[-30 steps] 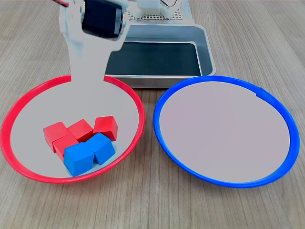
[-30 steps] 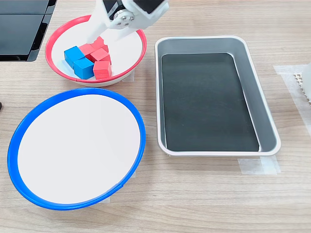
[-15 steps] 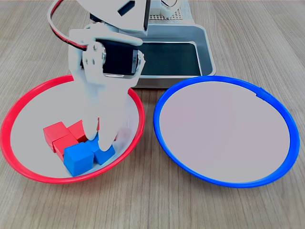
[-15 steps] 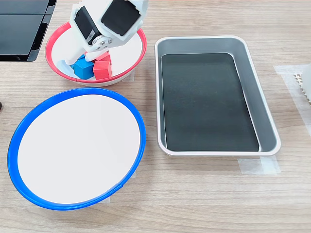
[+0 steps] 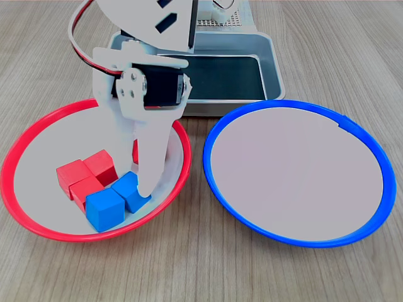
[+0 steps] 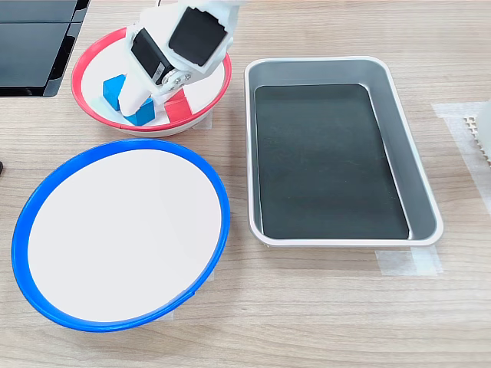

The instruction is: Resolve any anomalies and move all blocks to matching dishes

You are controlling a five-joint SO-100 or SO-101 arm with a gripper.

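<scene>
We see the gripper (image 5: 146,189) lowered into the red-rimmed dish (image 5: 25,214), its pale fingers set about one of the two blue blocks (image 5: 131,190) — we judge that it is after a blue cube because blue does not belong on a red plate. Whether the fingers have closed on it we cannot tell; the arm hides the contact in both exterior views. The other blue block (image 5: 103,209) sits just beside it, touching, nearer the camera in the first exterior view. Red blocks (image 5: 85,176) huddle beside them, already in their matching dish; one lies partly hidden behind the gripper. The blue-rimmed dish (image 5: 296,239) holds nothing yet. Beyond stands a grey metal tray (image 6: 337,65) with a dark bottom — not a dish. All rest on a pale wood-grain bench (image 5: 201,277).
</scene>
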